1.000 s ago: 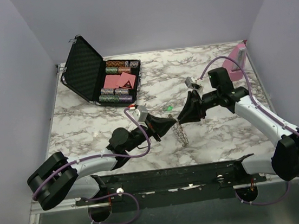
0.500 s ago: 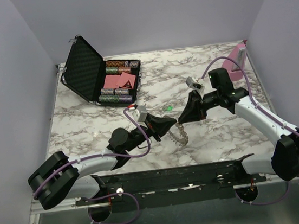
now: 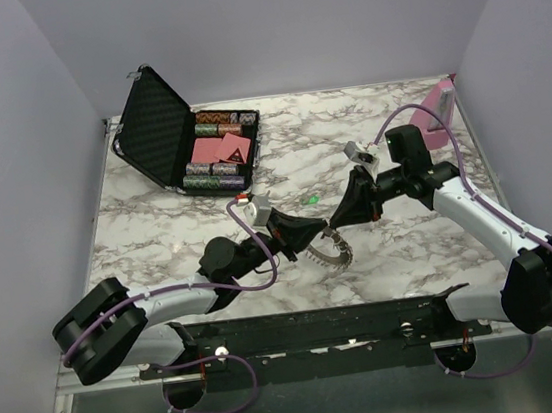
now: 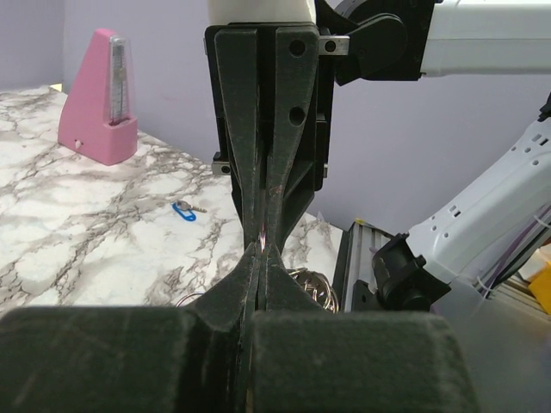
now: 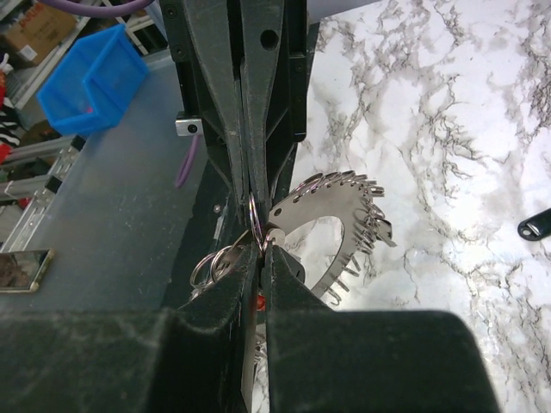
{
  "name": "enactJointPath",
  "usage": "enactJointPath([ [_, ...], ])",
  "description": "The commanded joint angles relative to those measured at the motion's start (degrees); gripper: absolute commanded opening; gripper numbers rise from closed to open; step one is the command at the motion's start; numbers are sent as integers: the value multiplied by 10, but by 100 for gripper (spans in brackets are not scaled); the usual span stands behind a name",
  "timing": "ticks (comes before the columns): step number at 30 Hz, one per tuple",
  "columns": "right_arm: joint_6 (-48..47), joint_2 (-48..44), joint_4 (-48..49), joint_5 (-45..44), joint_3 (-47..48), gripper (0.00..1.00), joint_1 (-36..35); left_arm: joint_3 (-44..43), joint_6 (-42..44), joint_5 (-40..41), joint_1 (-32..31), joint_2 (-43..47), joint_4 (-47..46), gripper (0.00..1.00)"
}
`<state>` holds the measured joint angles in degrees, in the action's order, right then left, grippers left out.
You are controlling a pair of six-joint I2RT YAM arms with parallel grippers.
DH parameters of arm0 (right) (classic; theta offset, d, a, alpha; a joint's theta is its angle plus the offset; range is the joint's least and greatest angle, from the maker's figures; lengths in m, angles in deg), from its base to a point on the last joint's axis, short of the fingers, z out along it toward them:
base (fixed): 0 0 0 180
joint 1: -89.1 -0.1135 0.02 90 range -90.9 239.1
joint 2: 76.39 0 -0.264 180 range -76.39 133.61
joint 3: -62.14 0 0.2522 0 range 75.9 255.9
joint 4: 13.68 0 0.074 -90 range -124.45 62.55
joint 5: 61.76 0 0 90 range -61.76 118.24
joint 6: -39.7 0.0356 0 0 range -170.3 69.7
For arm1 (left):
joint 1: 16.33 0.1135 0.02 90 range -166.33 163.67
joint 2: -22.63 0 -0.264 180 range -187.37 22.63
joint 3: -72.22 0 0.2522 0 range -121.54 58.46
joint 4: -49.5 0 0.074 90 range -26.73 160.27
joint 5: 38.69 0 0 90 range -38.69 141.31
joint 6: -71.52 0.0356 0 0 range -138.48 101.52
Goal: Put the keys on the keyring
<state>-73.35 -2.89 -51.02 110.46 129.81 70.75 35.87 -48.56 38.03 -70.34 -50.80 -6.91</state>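
The keyring (image 3: 332, 251) is a silvery crescent plate (image 5: 331, 211) hung with several small rings, held well above the marble between both grippers. My left gripper (image 3: 312, 234) is shut on a thin ring at the plate's end, its tips (image 4: 262, 249) pressed together. Facing it tip to tip, my right gripper (image 5: 263, 245) is shut on the same end of the keyring. A red key head (image 5: 258, 302) peeks out between the right fingers. A green key (image 3: 312, 200), a blue key (image 4: 183, 210) and a black key (image 5: 535, 225) lie loose on the table.
An open black case (image 3: 204, 150) of chips and cards stands at the back left. The pink stand (image 3: 437, 108) is at the back right. The black front rail (image 3: 320, 322) runs in front of the grippers. A blue bin (image 5: 90, 82) sits beyond the table.
The keyring hung limp below the grippers; now it is spread open below them. The right gripper's jaws have closed onto its end. The left gripper stayed shut.
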Motion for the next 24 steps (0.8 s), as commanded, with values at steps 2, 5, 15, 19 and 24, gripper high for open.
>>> enactJointPath([
  [2, 10, 2, 9, 17, -12, 11, 0, -1, -8, -16, -2, -5, -86, 0],
  [5, 13, 1, 12, 19, -13, 11, -2, 0, -10, -18, -1, -8, -96, 0],
  [15, 17, 0, 17, 24, -15, 21, -4, 5, -14, -7, 1, -13, -124, 0],
  [19, 17, -1, 17, 25, -14, 24, -4, 9, -16, -5, 2, -13, -124, 0],
  [24, 16, -1, 17, 24, -14, 26, -4, 16, -18, -3, 5, -13, -133, 0],
])
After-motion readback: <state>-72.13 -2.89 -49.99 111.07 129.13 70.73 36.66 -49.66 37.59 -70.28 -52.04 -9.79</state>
